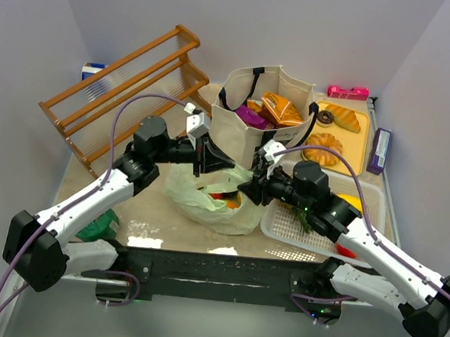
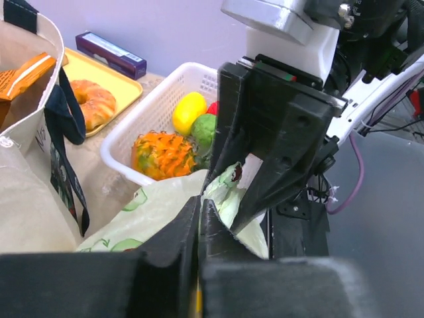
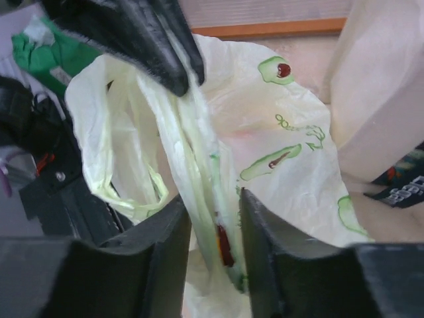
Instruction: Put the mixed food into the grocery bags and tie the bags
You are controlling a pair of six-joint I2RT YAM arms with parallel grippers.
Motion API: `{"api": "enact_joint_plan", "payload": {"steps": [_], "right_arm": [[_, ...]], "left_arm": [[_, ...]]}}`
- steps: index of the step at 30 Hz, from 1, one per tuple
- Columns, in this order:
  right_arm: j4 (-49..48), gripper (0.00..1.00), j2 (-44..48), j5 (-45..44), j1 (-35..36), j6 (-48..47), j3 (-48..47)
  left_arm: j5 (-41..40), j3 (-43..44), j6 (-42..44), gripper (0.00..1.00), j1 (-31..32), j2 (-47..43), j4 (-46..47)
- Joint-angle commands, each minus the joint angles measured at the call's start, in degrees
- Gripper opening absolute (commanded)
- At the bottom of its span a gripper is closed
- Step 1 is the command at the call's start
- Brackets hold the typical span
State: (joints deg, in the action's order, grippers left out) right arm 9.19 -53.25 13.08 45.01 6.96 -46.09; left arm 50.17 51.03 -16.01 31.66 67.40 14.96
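Two grippers meet over the green bag (image 1: 204,208) in the top view. The left gripper (image 1: 221,164) pinches its upper film and the right gripper (image 1: 248,190) sits just beside it. The tote (image 1: 266,101) stands beyond both, with packets inside.

In the left wrist view, the left fingers (image 2: 165,248) are clamped on pale film, and the basket (image 2: 156,109) lies past the right gripper.

In the right wrist view, its jaws stand narrow on either side of a twisted strand, not visibly squeezing it. The bag looks thin, crumpled and translucent, with something orange inside.

Closing off-centre could let the strand slip out, and opposing pulls could tear the film.
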Motion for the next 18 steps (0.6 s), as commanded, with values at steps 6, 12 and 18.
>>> {"api": "enact_joint_plan", "payload": {"steps": [6,12,18], "right_arm": [[-1.73,0.00,4.83,-16.15,0.07,6.31,-0.14],[0.21,0.00,2.46,-14.14,-1.16,4.82,-2.69],[-0.58,0.00,1.93,-11.50,-2.82,4.64,-3.13]], "left_arm": [[-11.76,5.05,13.45,1.00,1.04,-2.87,-20.05],[-9.56,-0.31,20.05,1.00,2.09,-9.03,-24.26],[-12.56,2.06,22.86,1.00,5.78,-5.27,-28.58]]}}
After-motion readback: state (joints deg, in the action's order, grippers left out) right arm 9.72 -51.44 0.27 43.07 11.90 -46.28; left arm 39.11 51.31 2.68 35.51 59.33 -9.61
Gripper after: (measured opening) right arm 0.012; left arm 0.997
